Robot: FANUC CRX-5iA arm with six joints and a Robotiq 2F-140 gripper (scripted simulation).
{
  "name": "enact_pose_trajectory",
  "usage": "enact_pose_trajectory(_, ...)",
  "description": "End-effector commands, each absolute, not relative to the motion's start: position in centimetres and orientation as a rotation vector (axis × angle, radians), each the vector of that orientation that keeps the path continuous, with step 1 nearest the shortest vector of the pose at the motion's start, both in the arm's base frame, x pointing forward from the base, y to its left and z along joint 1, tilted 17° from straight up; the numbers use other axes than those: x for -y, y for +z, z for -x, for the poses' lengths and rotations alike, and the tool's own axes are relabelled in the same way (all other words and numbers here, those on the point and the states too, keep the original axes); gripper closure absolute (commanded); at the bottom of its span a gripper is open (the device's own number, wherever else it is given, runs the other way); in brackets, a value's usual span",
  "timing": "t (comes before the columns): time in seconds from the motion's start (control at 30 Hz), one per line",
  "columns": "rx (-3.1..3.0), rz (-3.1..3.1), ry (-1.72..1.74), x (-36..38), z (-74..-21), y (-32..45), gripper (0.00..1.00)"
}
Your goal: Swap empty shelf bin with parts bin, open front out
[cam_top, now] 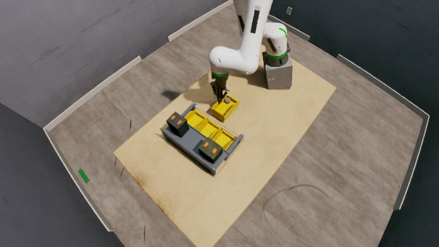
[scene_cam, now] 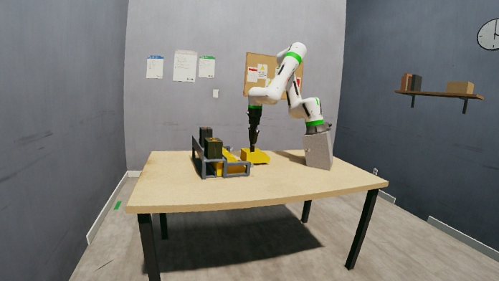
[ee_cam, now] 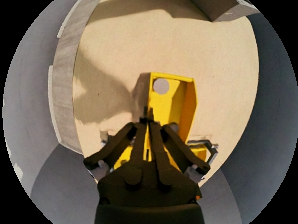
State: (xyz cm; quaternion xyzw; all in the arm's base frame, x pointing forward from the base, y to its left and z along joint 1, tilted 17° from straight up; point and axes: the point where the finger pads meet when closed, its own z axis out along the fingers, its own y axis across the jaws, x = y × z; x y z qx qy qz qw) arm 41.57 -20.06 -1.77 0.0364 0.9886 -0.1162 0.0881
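So the yellow parts bin (cam_top: 223, 110) (scene_cam: 255, 156) (ee_cam: 190, 107) is over by the long edge of the bench (cam_top: 268, 126) (scene_cam: 287, 186) (ee_cam: 215, 55) that runs up the left side in the top view, between the shelf and the arm's block. The gripper (cam_top: 219, 100) (scene_cam: 252, 150) (ee_cam: 147, 112) is pinched narrow on one of its side walls. Top view gives you one grey round part (cam_top: 228, 100) (ee_cam: 161, 86) inside; the wrist cam also catches a second grey part (ee_cam: 174, 127), half hidden by the fingers. Exterior only gets the bin's outside, and I can't tell if its underside touches the bench.

Just beside it, the grey shelf (cam_top: 190, 143) (scene_cam: 203, 170) has three yellow bins, plain from the top, bunched up from the side. Two dark boxes ride on its upper board. The arm's block (cam_top: 279, 75) (scene_cam: 318, 150) (ee_cam: 227, 7) sits toward the bench's far short edge. Only the exterior shows the bench legs.
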Motion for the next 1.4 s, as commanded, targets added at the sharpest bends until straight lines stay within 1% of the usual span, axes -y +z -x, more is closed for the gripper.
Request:
enact_pose_trajectory(0.0, -2.941, -0.108, -0.347, 20.2, -41.7, -2.2, 0.9)
enact_pose_trajectory(1.37, -2.941, -0.108, -0.347, 20.5, -41.9, -3.2, 0.9)
